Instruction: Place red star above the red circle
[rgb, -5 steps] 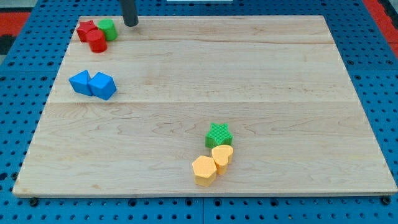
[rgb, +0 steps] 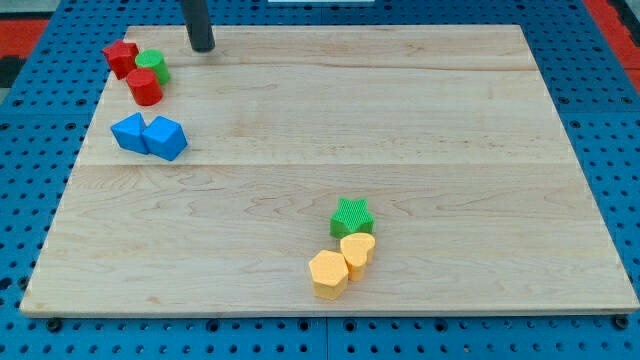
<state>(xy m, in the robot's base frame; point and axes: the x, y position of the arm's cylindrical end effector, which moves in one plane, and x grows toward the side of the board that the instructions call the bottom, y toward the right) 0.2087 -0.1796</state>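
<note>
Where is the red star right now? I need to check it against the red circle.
The red star sits at the board's top-left corner, touching the green block on its right, just up-left of the red circle.

Pale wooden board (rgb: 400, 120) on blue perforated table (rgb: 600, 120).

Wooden board (rgb: 420, 120) on blue pegboard surface (rgb: 610, 150). Top-left corner cluster: red star block (rgb: 121, 56) at board's left edge, green cylinder block (rgb: 153, 66) touching its right, red cylinder block (rgb: 144, 87) touching both from below. My tip (rgb: 202, 46) right of cluster, apart from green cylinder. Below cluster: two blue blocks, left (rgb: 130, 132) and right (rgb: 165, 137), touching. Lower centre: green star block (rgb: 352, 216), yellow heart-like block (rgb: 357, 249) just below it, yellow hexagon block (rgb: 328, 272) lower-left, touching.
</note>
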